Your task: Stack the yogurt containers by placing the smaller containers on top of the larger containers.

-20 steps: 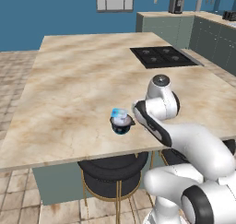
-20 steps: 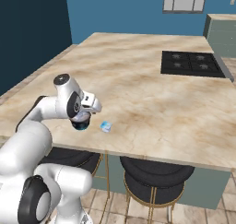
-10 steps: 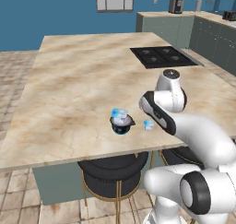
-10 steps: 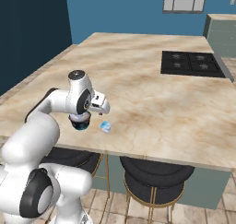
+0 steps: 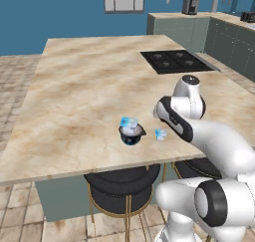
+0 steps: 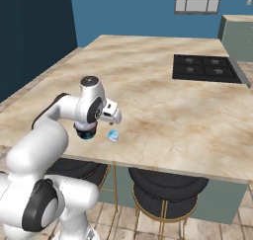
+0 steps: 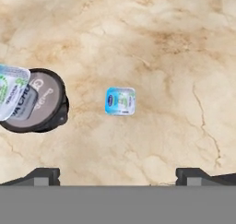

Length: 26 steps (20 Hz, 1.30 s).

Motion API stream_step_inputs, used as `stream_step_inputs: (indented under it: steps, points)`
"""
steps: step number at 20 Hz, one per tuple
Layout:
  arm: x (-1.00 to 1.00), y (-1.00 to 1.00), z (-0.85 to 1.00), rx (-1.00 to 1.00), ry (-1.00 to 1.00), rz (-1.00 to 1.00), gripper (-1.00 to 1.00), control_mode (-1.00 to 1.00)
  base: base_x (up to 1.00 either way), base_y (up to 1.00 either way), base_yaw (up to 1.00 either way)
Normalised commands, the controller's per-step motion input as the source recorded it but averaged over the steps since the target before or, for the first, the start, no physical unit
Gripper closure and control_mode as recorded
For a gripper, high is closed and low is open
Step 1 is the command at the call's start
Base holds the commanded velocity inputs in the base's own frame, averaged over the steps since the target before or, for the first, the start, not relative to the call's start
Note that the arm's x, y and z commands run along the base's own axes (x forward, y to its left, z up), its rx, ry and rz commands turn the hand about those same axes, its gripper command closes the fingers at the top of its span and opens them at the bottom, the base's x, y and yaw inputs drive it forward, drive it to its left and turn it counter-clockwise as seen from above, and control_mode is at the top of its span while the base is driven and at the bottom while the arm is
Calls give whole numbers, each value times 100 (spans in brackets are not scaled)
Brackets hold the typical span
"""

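While base views hide fingers, hand view shows end effector (image 7: 118,174) spread wide, empty, above small cup (image 7: 120,101); dark cup (image 7: 37,101) beside on counter (image 7: 161,43).

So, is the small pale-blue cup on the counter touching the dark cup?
Apart. In the hand view, bare marble shows between the small pale-blue cup and the dark cup; the left base view shows the same gap.

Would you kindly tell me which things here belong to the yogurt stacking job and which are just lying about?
Belongs to the job:
- dark cup
- pale-blue container resting on its top
- small pale-blue cup on the counter beside it
- gripper, open

Just lying about:
- cooktop
- black stools
- coffee machine on the far counter
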Motion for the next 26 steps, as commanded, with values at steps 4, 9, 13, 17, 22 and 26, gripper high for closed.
stream_step_inputs:
  steps: [4, 9, 13, 17, 22, 26]
  points:
    - [3, 0, -21, 1, 0, 0, -100, -100, 0, 0, 0]
    - [13, 0, -16, 1, -3, 0, -100, -100, 0, 0, 0]
    - [18, 0, -17, 0, -2, 0, -100, -100, 0, 0, 0]
    - [20, 0, -17, 0, 0, 0, -100, -100, 0, 0, 0]
    - [14, -1, -14, 0, 0, 0, -100, -100, 0, 0, 0]
    - [13, -1, -10, 0, 0, 0, -100, -100, 0, 0, 0]
